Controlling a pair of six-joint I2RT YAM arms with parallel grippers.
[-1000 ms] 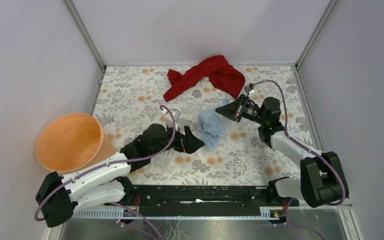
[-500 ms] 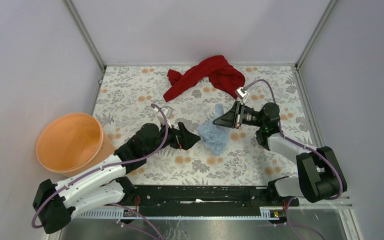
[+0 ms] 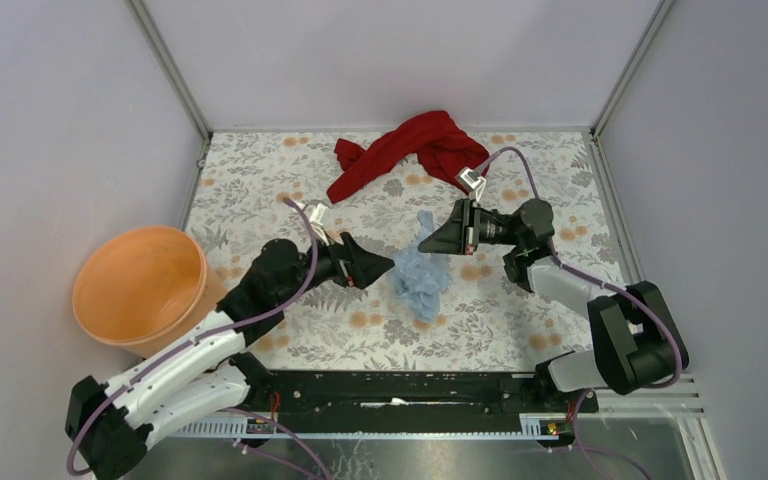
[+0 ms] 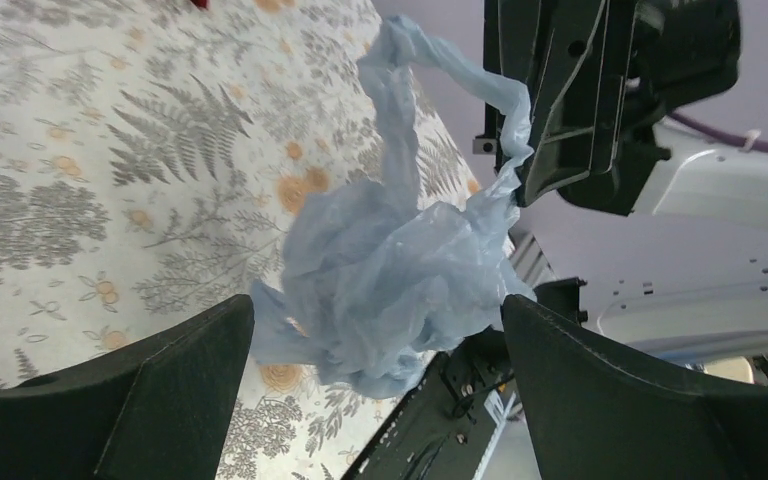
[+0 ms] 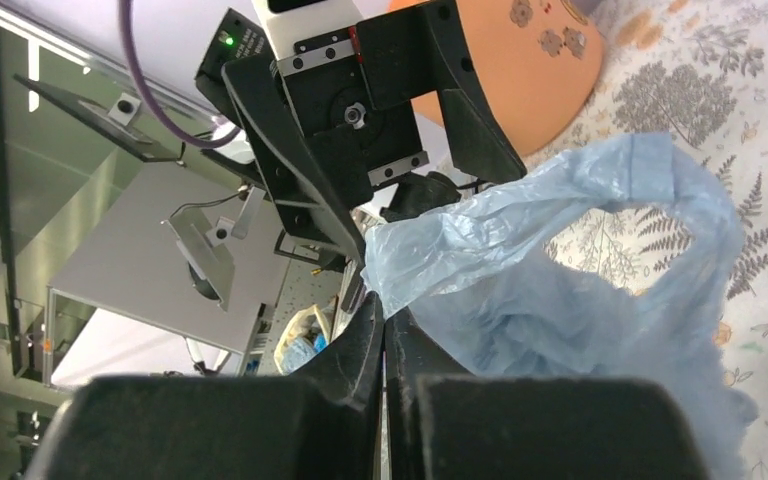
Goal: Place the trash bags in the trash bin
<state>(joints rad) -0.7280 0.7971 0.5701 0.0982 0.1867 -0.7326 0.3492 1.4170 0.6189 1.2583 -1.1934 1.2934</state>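
You have one blue trash bag (image 3: 418,275), one orange trash bin (image 3: 138,290), one red cloth (image 3: 415,148), plus a left hand (image 3: 380,267) and a right hand (image 3: 427,245).

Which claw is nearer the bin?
Left. The left claw is mid-table, right of the bin; the right claw, shut on the bag, is farther right.

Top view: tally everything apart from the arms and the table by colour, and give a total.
Blue: 1, the bag
Red: 1, the cloth
Orange: 1, the bin
Total: 3
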